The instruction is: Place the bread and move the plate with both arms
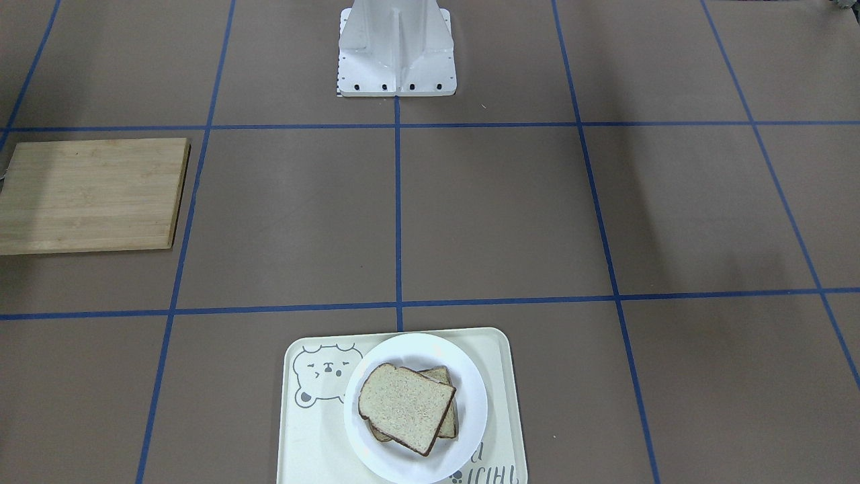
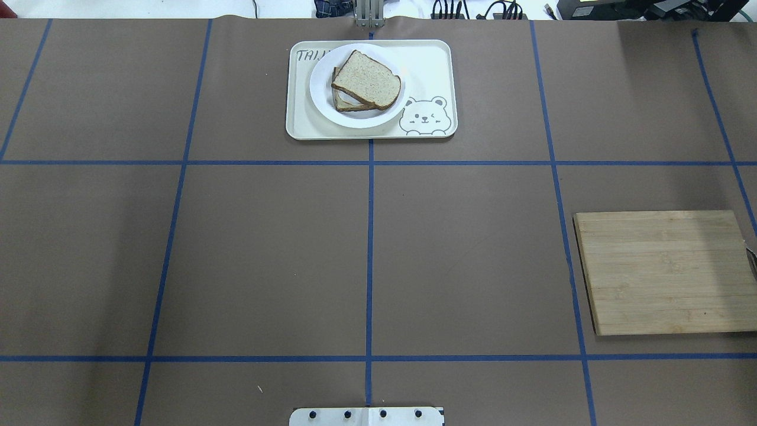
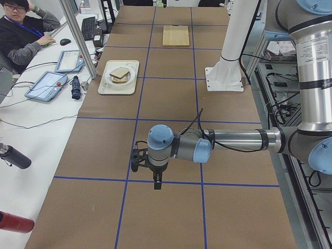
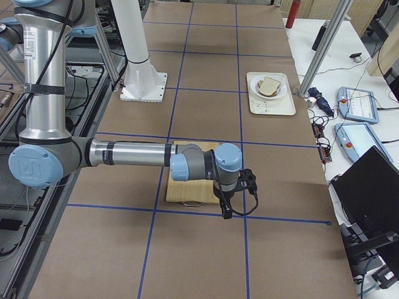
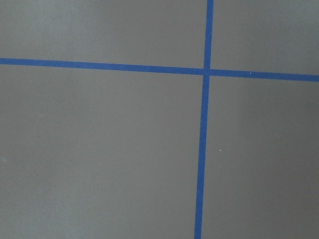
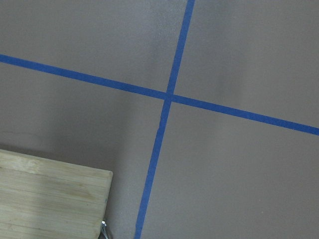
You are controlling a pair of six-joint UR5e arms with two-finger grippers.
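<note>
Bread: the bread [image 1: 406, 405] lies flat on the plate [image 1: 470, 410], skewed over a second slice that is mostly hidden beneath it.
Plate: sits inside the bear-print tray [image 1: 316, 444], toward the end opposite the printed bear, with its rim close to the tray's lip.
Tray: on the bench at the edge farthest from the robot's base, straddling the centre tape line.
Left end effector: the left end effector [image 3: 154, 179] hangs over bare bench well apart from the tray, on the robot's left; its wrist camera shows only tape lines. Whether it is released or clenched, I cannot tell.
Right end effector: the right end effector [image 4: 227, 208] hangs well apart from the tray on the opposite side, above bare bench just beyond the handle edge of the wooden cutting board [image 2: 665, 272]. Its grip state cannot be told either.
Stage: judging by the layout, placing and moving look complete.
Doing it well: any remaining motion should stay high and away from the tray, so the loosely stacked slices and the plate are not nudged.
Bread to end effectors: far from both, roughly midway between them along the bench.
</note>
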